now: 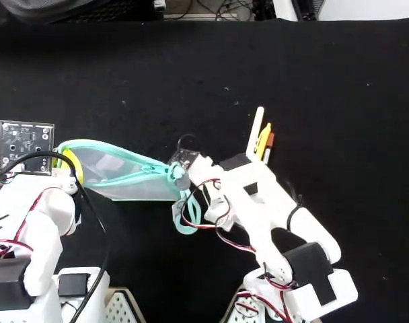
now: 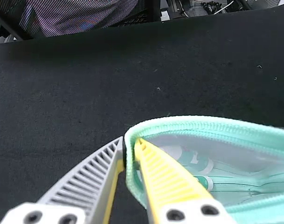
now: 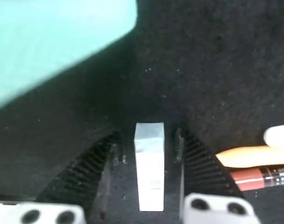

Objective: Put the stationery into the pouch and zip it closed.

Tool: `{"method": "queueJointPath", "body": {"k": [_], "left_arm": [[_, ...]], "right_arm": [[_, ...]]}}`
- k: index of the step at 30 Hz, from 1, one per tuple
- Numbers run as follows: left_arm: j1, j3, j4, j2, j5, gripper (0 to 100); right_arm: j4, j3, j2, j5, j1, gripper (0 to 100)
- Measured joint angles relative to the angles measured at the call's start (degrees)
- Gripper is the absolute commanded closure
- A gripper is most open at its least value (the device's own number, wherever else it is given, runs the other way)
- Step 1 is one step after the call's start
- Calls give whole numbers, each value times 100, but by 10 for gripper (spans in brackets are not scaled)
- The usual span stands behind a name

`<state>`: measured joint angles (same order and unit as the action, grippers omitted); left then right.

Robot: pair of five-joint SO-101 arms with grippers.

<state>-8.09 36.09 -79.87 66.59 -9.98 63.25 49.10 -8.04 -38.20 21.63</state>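
Left gripper point(image 2: 129, 142) is clamped on the rim of the pouch point(image 1: 124, 176), ribbed yellow finger inside, grey outside. The pouch is translucent with mint zip edging. At its opposite end the right gripper point(image 3: 147, 135) stands parted around a pale rectangular block point(image 3: 149, 172). Pens point(image 1: 262, 138) lie beyond that end on black cloth point(image 1: 191, 81).
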Motion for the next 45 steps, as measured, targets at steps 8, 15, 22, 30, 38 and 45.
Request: {"method": "queueJointPath", "body": {"k": [8,15,22,30,38,45], "left_arm": [[0,0,0,0,0,956],[0,0,0,0,0,956],[0,0,0,0,0,956],[0,0,0,0,0,956],[0,0,0,0,0,956],[0,0,0,0,0,956]], "right_arm": [[-53,44,-9,-35,0,821],[-633,299,-149,-26,-62,983],[-158,149,-281,237,-53,986],[2031,-1108,-2356,264,-44,986],[1556,-1855,-5178,1495,-35,985],[-440,-1855,-5925,2180,1090,985]]}}
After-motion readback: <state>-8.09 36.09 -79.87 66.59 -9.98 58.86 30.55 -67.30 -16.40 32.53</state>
